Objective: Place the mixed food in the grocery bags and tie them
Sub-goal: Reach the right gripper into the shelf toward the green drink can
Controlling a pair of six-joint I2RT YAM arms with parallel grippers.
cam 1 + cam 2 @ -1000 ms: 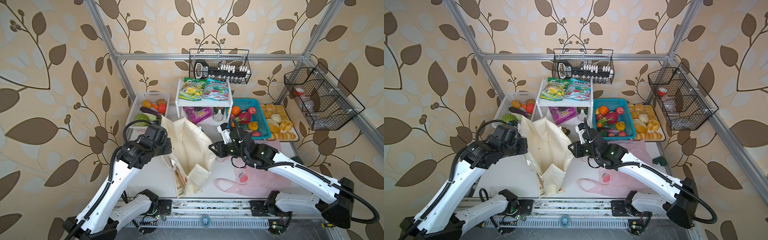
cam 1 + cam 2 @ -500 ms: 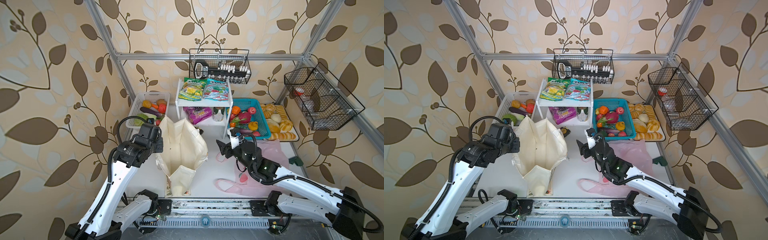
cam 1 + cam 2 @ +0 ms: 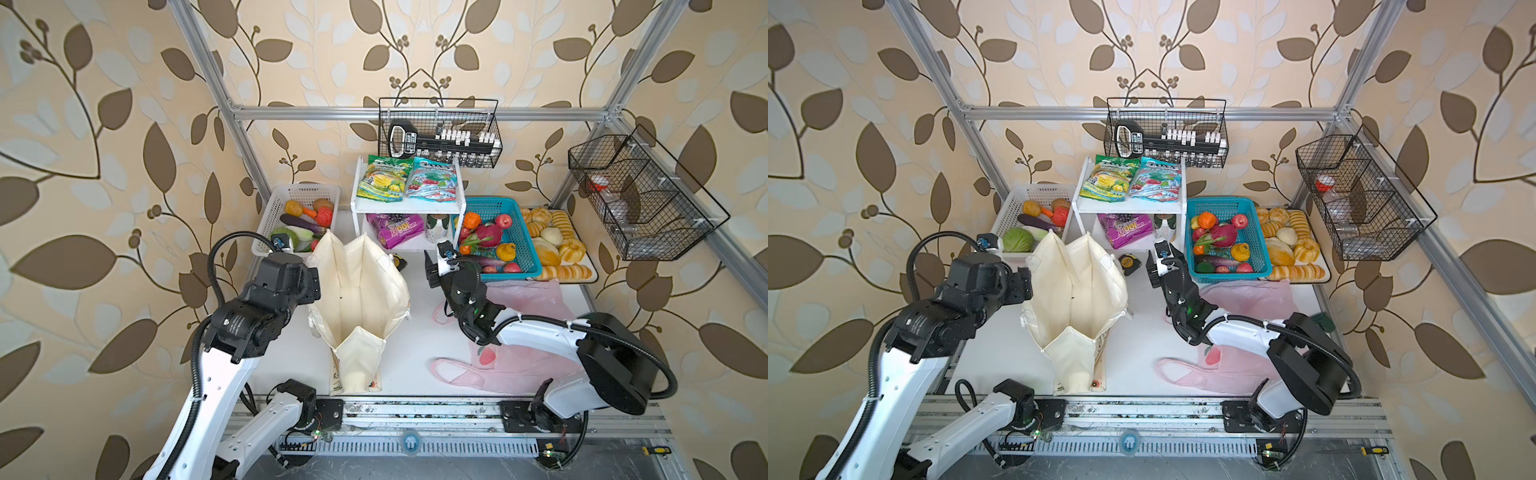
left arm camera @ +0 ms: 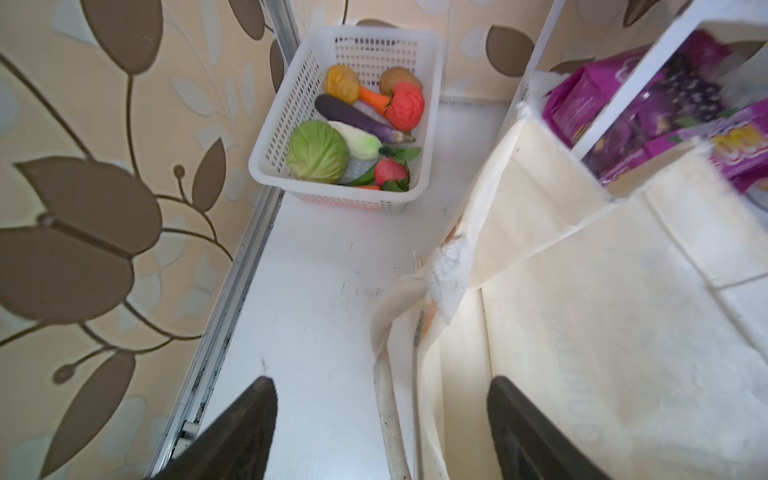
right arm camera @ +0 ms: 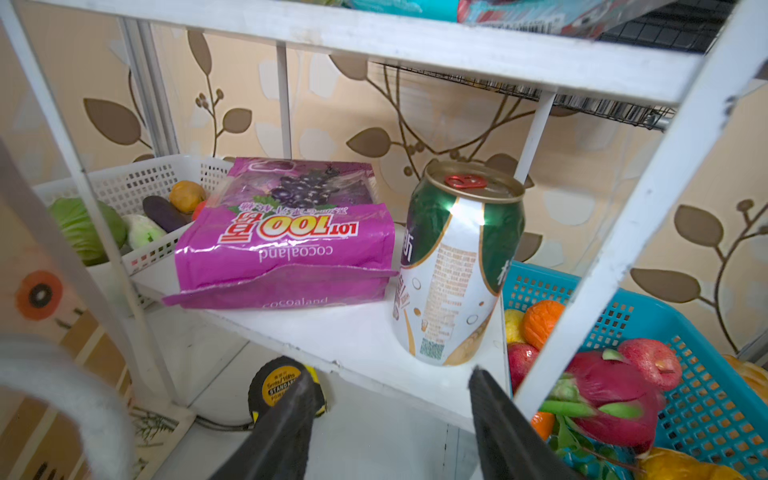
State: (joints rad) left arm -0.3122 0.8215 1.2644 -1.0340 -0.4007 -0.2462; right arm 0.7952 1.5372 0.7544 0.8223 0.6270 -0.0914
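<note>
Left tool [image 4: 380, 382] is spread wide and gripping nothing. It's right at the left side of the tote [image 3: 359, 286], with the tote's strap [image 4: 392, 415] drooping between its fingers. Right tool [image 5: 390, 370] is released and empty, aimed at the can [image 5: 457, 266] standing beside the purple packet [image 5: 286, 237] on the lower shelf [image 5: 365, 332]. Fruits [image 3: 488, 235] sit in the blue basket [image 3: 492, 203], far right. Tote stands open mid-tabletop [image 3: 415, 332], and the pink bag [image 3: 528, 365] lies flat, near right.
</note>
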